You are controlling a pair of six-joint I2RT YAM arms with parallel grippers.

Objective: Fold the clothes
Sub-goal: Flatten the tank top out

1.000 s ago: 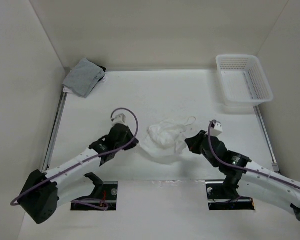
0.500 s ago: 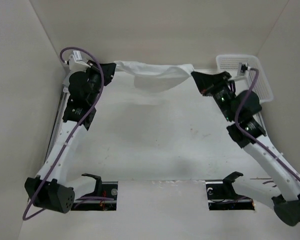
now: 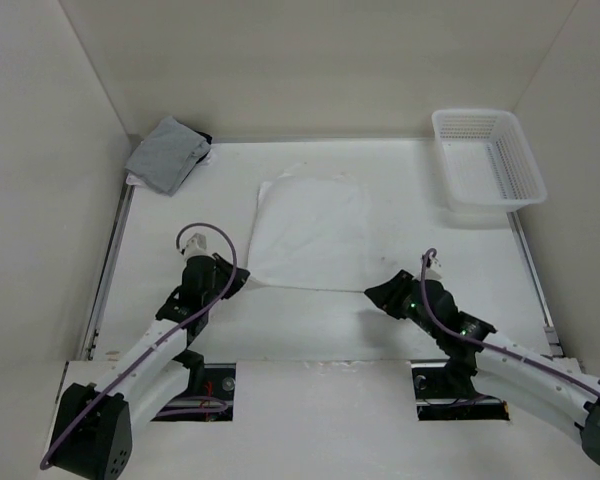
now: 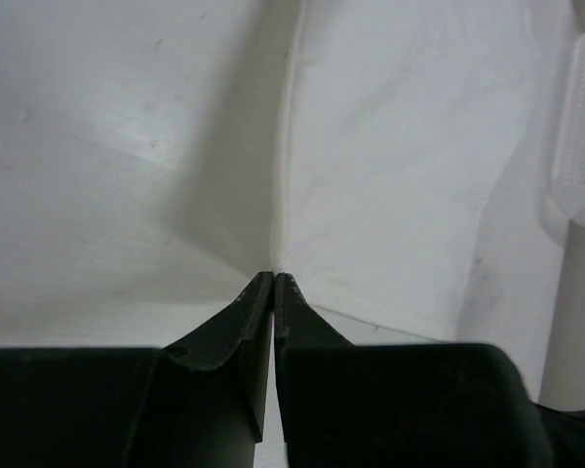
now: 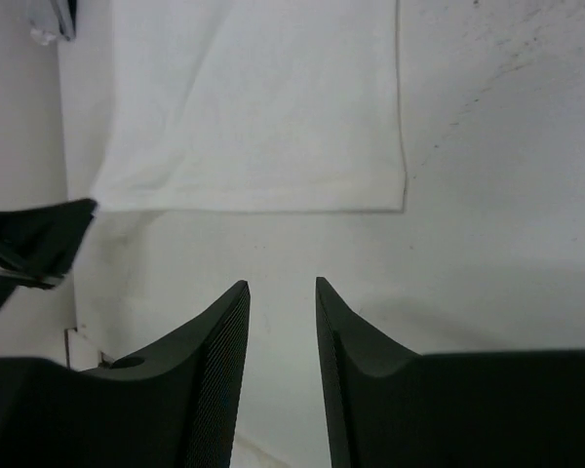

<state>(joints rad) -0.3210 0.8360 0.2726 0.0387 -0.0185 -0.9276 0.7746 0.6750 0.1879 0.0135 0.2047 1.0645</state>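
Camisole (image 3: pixel 311 230): white, spread flat in the middle of the table (image 3: pixel 450 260), forming a roughly square patch. It lies beyond both arms, well apart from the white basket (image 3: pixel 480 210) at the far right and from the grey folded garment (image 3: pixel 166 153) in the far left corner. The fabric is nearly the table's colour, and I cannot make out the straps from above.

Left gripper (image 3: pixel 242 283): low over the table at the camisole's near left corner. That corner is drawn out into a small point leading straight to the tips. In the left wrist view the two black fingers (image 4: pixel 224 331) are pressed together with no gap showing. The side hem runs away from where they meet, and the near hem leaves the same spot to the right. Finding: clamped on the corner of the camisole. The cloth next to the grip is lifted slightly and throws a shadow on the table to its left.

Right gripper (image 3: pixel 373 292): low over the table just beside the near right corner of the camisole. In the right wrist view its fingers (image 5: pixel 205 351) stand apart with bare table between them. The near hem and its corner lie ahead of the tips, not touching them. Finding: jaws apart, holding nothing.

The near hem runs almost straight from one gripper to the other.
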